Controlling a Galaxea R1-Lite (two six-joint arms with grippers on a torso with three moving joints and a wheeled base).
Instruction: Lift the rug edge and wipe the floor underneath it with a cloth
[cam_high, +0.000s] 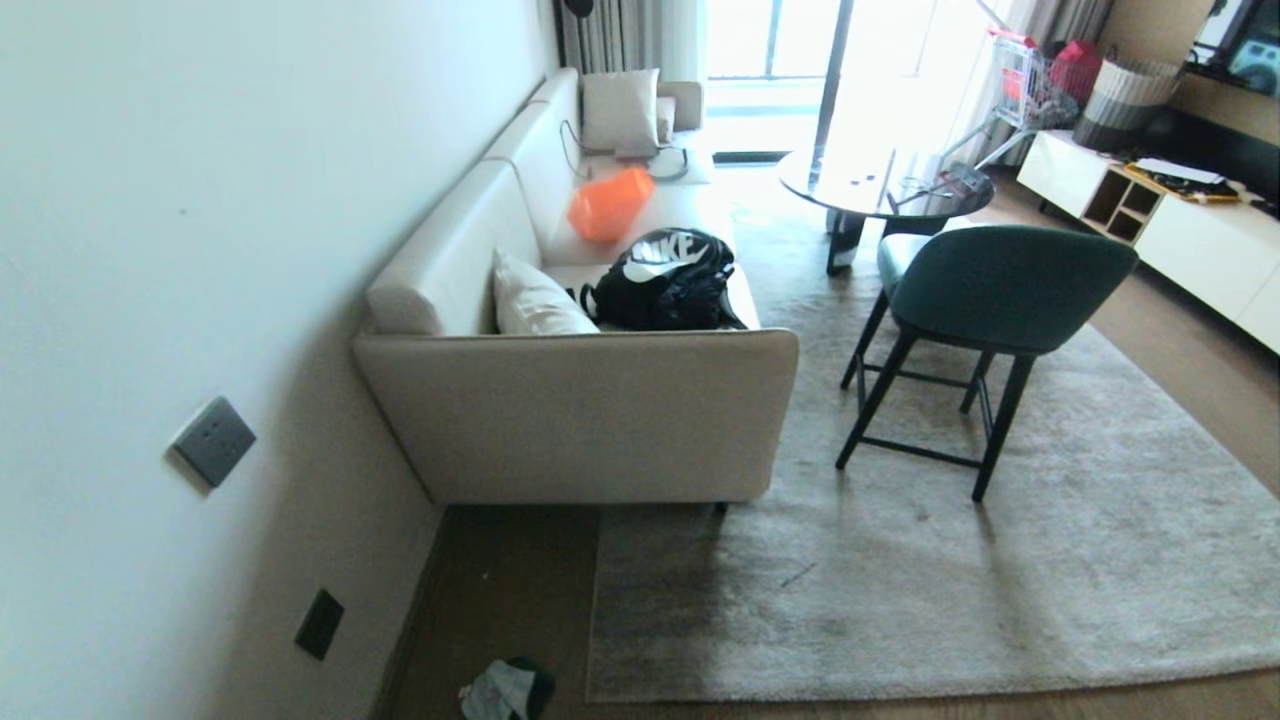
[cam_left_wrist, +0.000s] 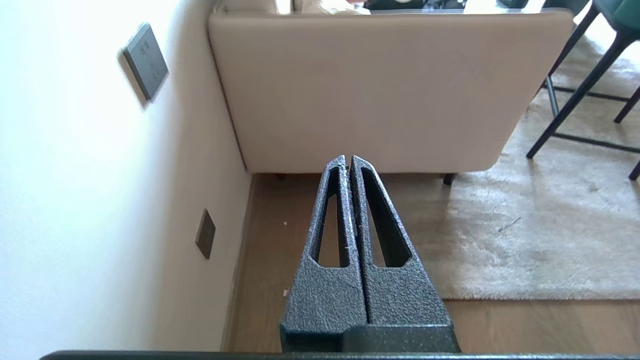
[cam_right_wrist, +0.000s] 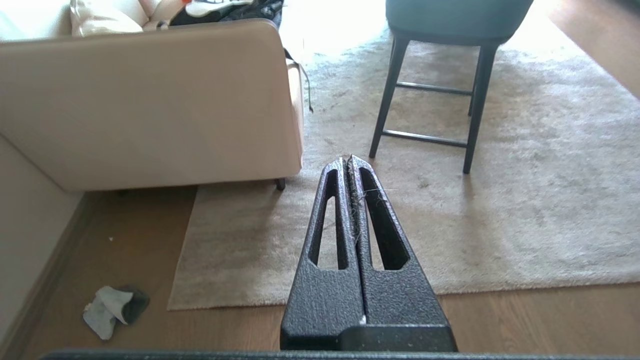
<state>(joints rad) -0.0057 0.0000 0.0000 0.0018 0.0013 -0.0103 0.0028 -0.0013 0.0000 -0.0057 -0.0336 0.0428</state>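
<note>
Jaws pressed together and empty on both the left gripper (cam_left_wrist: 348, 159) and right gripper (cam_right_wrist: 348, 159), raised over the floor (cam_right_wrist: 525, 320). The cloth (cam_right_wrist: 112, 310) lies crumpled by the wall, just off the rug edge (cam_right_wrist: 182, 260), nearer the left arm, I judge.

The rug edge (cam_high: 900, 690) lies flat on the floor (cam_high: 510, 590), a straight hemmed border of pale grey-beige short shaggy pile. The floor is brown wood-grain plank, bare between the rug and the wall. The cloth (cam_high: 508, 690) sits crumpled there, pale grey-white with darker folds, just beside the rug's corner without touching it.
</note>
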